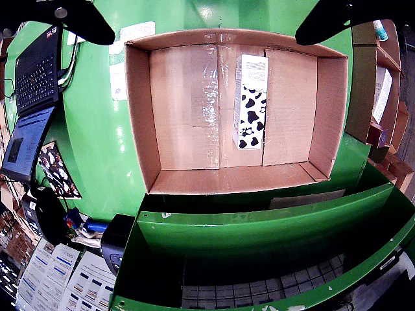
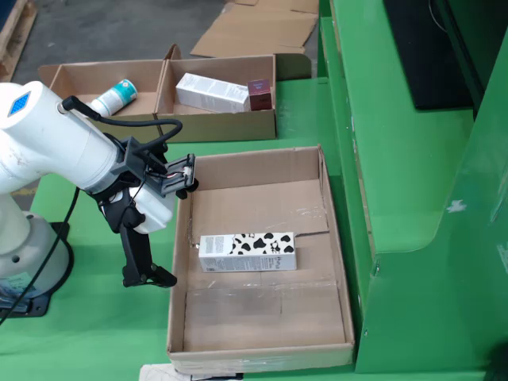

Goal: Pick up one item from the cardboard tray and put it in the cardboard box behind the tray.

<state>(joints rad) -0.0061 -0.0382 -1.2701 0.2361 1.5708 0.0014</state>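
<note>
Carton, cow-patterned, lay flat on cardboard box floor. Gripper hung above box's left wall in fixed view, fingers spread, empty. Cardboard tray behind held other items.

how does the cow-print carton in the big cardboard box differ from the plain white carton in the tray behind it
The cow-print carton bears black patches at one end; the plain white carton shows none. The cow-print carton lies alone in the large open cardboard box; the white one shares its compartment of the cardboard tray with a small dark red box. Both are long rectangular cartons lying flat.
</note>
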